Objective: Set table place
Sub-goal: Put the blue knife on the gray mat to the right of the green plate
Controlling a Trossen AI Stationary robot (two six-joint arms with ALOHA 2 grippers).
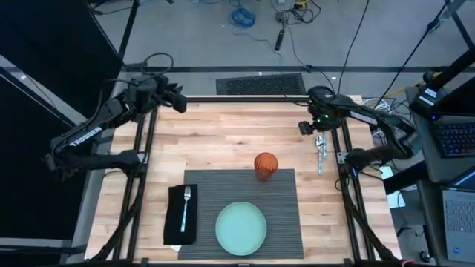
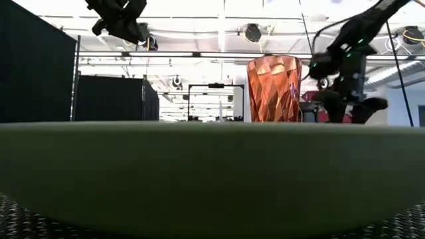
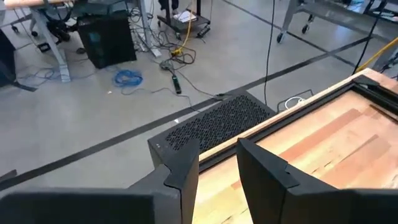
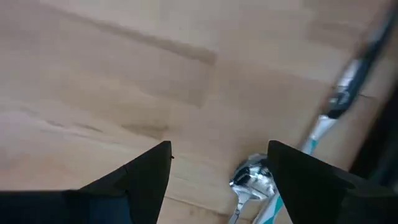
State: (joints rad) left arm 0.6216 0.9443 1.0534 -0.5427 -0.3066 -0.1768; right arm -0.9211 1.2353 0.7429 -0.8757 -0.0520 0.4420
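I see my right pincer (image 1: pixel 318 130) spread wide and empty above the silver spoon (image 1: pixel 320 152) on the light wooden bench (image 1: pixel 223 141). The ribbed dark grey placemat (image 1: pixel 286 215) lies near the front edge. My left pincer (image 3: pixel 217 168), gapped and empty, waits at the back left corner.
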